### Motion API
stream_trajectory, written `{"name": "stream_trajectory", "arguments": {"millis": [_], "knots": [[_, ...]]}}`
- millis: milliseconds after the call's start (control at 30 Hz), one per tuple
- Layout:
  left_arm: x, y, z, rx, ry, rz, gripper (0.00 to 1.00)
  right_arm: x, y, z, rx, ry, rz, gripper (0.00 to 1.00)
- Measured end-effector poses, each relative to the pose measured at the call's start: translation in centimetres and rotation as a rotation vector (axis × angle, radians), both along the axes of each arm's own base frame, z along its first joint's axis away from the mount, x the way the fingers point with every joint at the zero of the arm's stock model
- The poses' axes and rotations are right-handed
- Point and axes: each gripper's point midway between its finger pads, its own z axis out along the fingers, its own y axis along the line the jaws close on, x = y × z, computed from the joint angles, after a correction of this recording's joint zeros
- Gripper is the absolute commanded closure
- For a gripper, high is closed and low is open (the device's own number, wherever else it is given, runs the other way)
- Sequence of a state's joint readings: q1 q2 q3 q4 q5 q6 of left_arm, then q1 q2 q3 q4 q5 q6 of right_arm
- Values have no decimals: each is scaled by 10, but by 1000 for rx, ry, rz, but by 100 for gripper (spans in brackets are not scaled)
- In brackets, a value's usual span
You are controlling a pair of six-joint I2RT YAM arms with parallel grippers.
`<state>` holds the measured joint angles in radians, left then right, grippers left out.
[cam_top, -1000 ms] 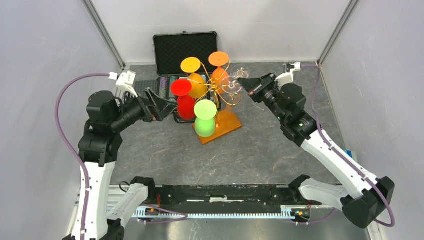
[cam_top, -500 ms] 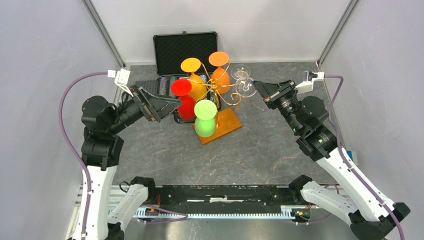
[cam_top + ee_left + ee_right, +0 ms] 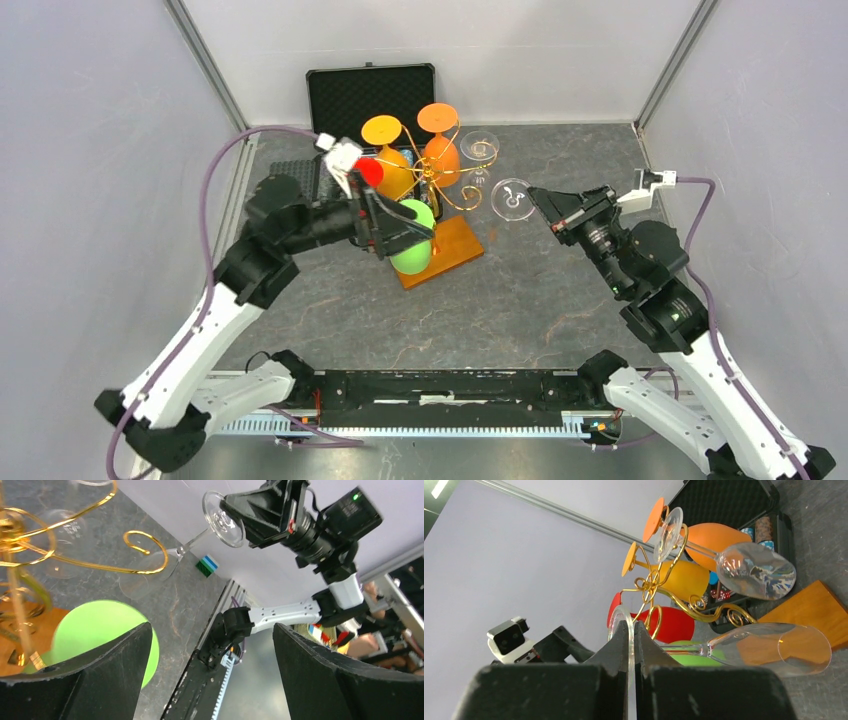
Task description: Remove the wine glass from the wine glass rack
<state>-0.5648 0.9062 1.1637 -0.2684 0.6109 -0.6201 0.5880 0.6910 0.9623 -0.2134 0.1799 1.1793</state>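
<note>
The wine glass rack [image 3: 452,192] is a golden wire stand on an orange-brown wooden base [image 3: 458,247]. It carries red, yellow, orange and green glasses and one clear glass [image 3: 480,148]. My right gripper [image 3: 540,203] is shut on the round foot of another clear wine glass [image 3: 513,197]. It holds this glass just right of the rack's curled arms. In the right wrist view the foot [image 3: 628,630] is pinched between the fingers and the bowl [image 3: 784,649] points toward the base. My left gripper [image 3: 405,232] is open and empty beside the green glass [image 3: 413,250].
An open black case [image 3: 372,95] of chips lies behind the rack. Grey walls stand on both sides of the dark stone-pattern table. In the left wrist view a curled golden arm [image 3: 145,555] lies close to the held glass's bowl [image 3: 142,577].
My right gripper has drawn back to the right with the clear glass, away from the rack's arms. My left arm has swung right, up to the green glass.
</note>
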Motion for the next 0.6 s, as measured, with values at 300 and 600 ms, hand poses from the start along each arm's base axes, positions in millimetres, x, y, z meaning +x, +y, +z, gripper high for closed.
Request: {"name": "stream_trajectory", "arguments": {"millis": [300, 600], "knots": [[-24, -92, -29, 136, -295, -235, 8, -28, -7, 12, 31, 21, 51, 100], [-14, -144, -38, 120, -638, -246, 15, -42, -4, 28, 61, 14, 109, 100]]}}
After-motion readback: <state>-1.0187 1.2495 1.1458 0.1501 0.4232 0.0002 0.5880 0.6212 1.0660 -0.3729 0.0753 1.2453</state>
